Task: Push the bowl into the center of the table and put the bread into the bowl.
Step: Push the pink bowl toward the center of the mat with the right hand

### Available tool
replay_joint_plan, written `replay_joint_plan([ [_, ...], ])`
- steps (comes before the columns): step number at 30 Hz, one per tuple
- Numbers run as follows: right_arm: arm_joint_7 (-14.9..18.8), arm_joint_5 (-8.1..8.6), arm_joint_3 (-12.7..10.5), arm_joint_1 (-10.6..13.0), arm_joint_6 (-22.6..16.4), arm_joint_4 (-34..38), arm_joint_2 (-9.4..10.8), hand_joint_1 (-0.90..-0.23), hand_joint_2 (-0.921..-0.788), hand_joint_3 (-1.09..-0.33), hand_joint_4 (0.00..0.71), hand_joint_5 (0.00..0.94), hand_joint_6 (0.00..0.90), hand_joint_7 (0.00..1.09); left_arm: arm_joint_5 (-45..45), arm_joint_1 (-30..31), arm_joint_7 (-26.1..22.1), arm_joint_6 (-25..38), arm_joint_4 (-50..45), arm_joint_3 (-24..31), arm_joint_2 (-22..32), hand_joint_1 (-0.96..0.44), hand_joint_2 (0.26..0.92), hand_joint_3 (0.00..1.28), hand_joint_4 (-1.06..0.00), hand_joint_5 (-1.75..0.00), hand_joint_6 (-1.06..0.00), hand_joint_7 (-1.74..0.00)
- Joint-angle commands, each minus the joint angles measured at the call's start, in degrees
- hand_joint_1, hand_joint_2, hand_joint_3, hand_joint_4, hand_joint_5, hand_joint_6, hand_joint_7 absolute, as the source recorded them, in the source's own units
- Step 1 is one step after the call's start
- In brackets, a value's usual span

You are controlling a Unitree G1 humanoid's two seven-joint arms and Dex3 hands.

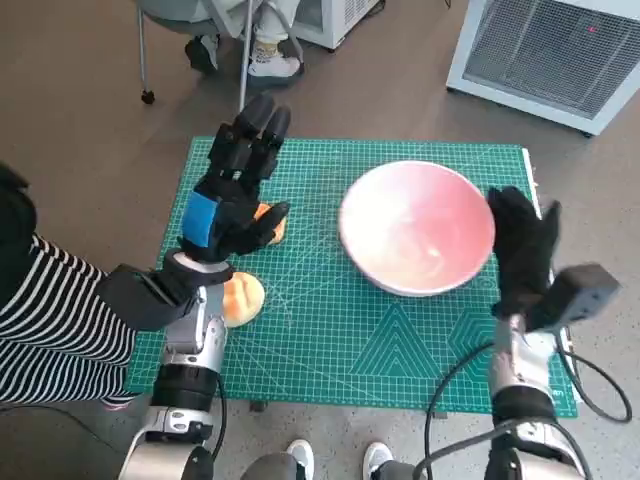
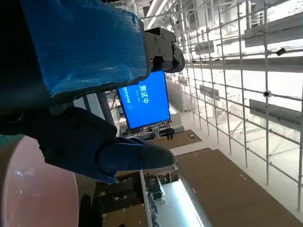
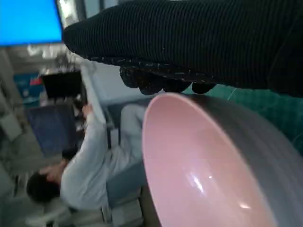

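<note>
Pink bowl (image 1: 418, 228) sits right of centre on the green-matted desk (image 1: 340, 350). Right hand (image 1: 524, 245) moves beside its rim, grasping nothing. Left hand (image 1: 238, 190) hovers released over the bread (image 1: 243, 298) at the desk's left.

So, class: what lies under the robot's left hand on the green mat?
Under the left hand, an orange bread piece peeks out, mostly covered. Another bread roll shows beside the wrist.

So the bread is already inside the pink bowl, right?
No, the bread is not in the bowl. The head view shows the pink bowl holding nothing, while the bread lies on the green mat beside the left hand.
</note>
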Motion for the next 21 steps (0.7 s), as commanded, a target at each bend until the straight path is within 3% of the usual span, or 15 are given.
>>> replay_joint_plan([
  [1,0.72,-0.99,1.37,-0.08,0.52,0.31,1.45,-0.56,-0.921,-0.938,0.137,0.0,0.096,0.22,-0.19,0.85,-0.02,0.22,-0.77,0.25,0.31,-0.61,0.921,0.35,-0.13,0.0,-0.01,-0.39],
  [17,1.56,-0.62,2.58,-3.93,2.95,3.11,3.85,-0.571,-0.921,-0.944,0.127,0.0,0.1,0.2,-0.25,0.92,0.09,-0.18,-0.53,0.28,-0.12,-0.61,0.921,0.35,-0.12,0.0,-0.02,-0.38],
  [21,1.63,-0.85,2.83,-3.96,3.3,2.74,3.69,-0.569,-0.921,-0.943,0.125,0.0,0.101,0.19,-0.05,1.06,0.25,-0.29,-0.63,0.18,-0.27,-0.6,0.921,0.35,-0.12,0.0,-0.02,-0.38],
])
